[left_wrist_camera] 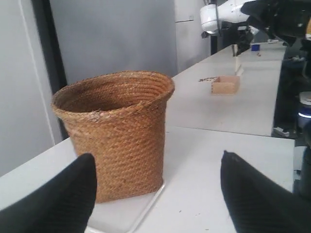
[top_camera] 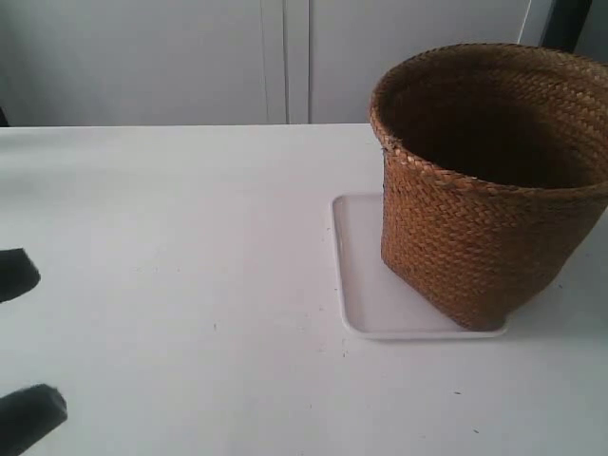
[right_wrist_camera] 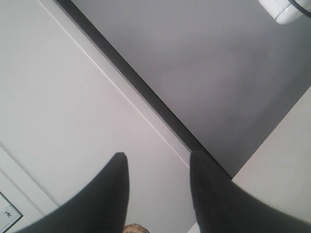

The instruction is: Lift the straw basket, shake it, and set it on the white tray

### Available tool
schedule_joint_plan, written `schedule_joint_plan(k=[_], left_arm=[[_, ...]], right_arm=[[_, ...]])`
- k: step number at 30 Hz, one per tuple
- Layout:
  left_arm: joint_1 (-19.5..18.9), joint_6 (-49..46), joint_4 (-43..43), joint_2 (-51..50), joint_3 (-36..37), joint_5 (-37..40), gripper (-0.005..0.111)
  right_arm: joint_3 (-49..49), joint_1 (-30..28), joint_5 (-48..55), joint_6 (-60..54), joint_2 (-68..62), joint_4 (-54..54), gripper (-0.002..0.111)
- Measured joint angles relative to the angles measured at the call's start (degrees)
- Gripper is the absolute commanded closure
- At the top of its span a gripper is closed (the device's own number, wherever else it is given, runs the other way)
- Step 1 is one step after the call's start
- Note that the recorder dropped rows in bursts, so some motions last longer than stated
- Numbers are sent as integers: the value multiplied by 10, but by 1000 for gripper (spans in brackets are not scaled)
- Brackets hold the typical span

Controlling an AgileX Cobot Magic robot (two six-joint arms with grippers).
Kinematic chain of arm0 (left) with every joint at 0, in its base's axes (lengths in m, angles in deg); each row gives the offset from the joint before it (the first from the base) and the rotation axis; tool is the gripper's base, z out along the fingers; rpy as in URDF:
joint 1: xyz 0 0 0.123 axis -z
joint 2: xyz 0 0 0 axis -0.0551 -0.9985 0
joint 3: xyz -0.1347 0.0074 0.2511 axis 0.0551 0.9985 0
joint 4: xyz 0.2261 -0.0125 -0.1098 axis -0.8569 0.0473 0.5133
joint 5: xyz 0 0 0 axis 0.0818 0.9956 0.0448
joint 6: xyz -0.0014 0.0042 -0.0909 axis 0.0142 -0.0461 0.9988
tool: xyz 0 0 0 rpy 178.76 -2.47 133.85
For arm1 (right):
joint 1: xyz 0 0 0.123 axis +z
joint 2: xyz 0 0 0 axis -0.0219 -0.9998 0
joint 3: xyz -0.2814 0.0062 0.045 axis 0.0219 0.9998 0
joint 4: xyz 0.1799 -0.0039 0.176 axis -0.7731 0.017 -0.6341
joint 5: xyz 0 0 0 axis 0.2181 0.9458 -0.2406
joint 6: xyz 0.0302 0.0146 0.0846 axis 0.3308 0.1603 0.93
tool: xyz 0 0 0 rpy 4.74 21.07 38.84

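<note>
The straw basket (top_camera: pixel 456 242) stands on the white tray (top_camera: pixel 366 285) on the table (top_camera: pixel 190 237), ahead of the left end effector (left_wrist_camera: pixel 156 158), which is spread wide and empty. The right end effector (right_wrist_camera: pixel 156 155) is also parted and holds nothing; a sliver of basket rim shows between its fingers.

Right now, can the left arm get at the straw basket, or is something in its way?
Probably yes. The left tool is open and faces the straw basket, which stands on the white tray. Only table surface shows between them; nothing seems to block the way.
</note>
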Motion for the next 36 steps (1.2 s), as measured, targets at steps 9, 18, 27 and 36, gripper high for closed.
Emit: schedule_joint_plan(k=[9,18,27,36], left_arm=[[0,-100,-34,1,-1,91,33],[0,451,-414,6,-1,-201,33],[0,673,-731,6,-1,-224,33],[-1,785,-806,14,-1,-253,33]], right_arm=[[0,0,0,0,0,-1,69],[0,0,0,0,0,-1,69],[0,0,0,0,0,-1,69],[0,0,0,0,0,-1,69]])
